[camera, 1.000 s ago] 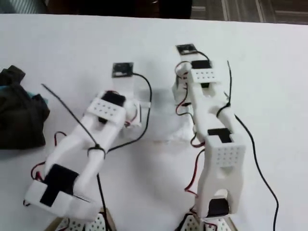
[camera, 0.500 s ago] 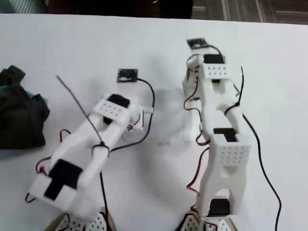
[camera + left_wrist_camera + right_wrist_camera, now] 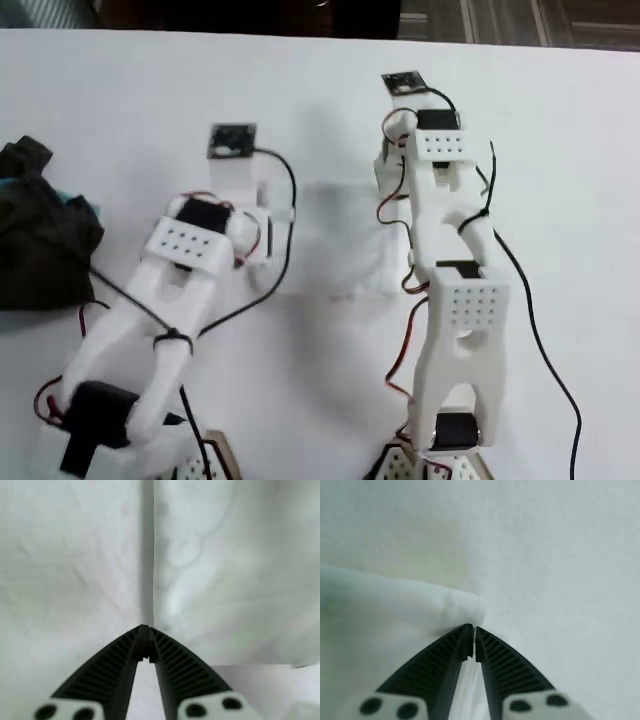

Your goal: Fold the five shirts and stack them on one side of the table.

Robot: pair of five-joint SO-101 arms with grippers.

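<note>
Left gripper and right gripper both pinch the shirt, mid-frame; move them together, level, so the fold lands square.

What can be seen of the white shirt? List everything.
The white shirt is thin, wrinkled cloth, hard to tell from the white table it lies on, between the two arms. The left gripper is shut on it at a dark crease. The right gripper is shut on a bunched, rounded edge.
</note>
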